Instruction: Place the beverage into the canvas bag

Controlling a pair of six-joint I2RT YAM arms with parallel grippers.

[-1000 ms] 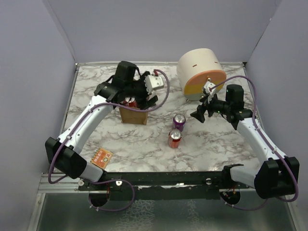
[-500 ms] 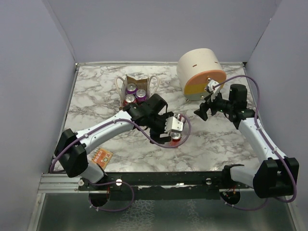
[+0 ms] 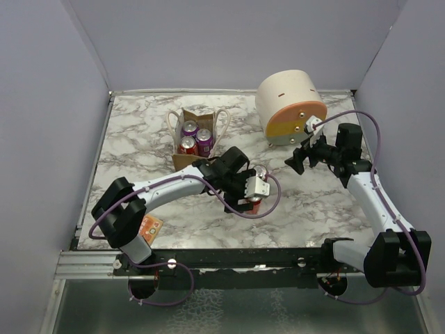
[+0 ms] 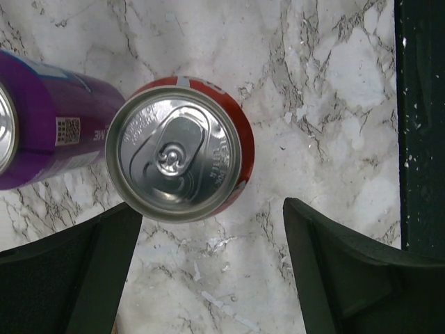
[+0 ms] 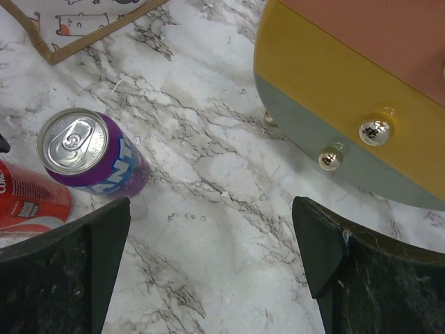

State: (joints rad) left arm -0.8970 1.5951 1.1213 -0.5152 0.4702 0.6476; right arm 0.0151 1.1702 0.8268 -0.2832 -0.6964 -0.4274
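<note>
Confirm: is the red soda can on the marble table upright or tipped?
Upright: the red soda can shows its full silver lid from above.

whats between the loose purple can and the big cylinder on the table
Only bare marble tabletop lies between the purple can and the cylinder. The right wrist view shows that stretch plainly, with nothing standing on it.

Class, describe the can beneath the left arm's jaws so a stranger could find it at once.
On the marble table, look right of the tan canvas bag, toward the near edge, where two cans stand together. The one meant is the red can, closer to that edge; its neighbour is a purple can.
</note>
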